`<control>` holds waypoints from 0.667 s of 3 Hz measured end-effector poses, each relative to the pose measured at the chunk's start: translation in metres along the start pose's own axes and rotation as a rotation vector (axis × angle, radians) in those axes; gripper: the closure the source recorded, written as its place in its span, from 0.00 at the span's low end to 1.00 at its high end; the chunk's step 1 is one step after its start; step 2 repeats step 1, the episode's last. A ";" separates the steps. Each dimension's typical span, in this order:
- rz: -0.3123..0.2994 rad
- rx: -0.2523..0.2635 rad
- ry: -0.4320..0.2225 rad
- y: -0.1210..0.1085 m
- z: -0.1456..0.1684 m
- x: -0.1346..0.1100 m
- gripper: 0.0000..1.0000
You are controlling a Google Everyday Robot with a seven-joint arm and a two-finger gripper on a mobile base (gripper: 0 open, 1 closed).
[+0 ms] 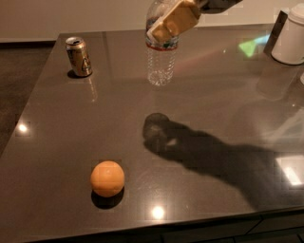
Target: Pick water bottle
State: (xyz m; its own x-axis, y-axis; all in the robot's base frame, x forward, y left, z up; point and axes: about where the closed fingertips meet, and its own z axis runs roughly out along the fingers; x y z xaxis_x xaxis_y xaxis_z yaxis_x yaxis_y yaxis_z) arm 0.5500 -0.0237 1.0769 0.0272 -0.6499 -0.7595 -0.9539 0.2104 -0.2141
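The gripper [167, 24] hangs at the far edge of the scene, near the middle. Its tan fingers [176, 18] are clamped on the water bottle [160, 66], and the arm [219, 4] comes in from the far right.

We look down across the glossy dark worktop [213, 95] from its near edge, the tan pincer [171, 23] clamping the clear ribbed water bottle [160, 66] at top centre

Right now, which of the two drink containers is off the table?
The water bottle: the gripper holds it by the top, above the table. The gold can stands on the table.
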 end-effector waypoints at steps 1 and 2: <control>0.000 0.000 0.000 0.000 0.000 0.000 1.00; 0.000 0.000 0.000 0.000 0.000 0.000 1.00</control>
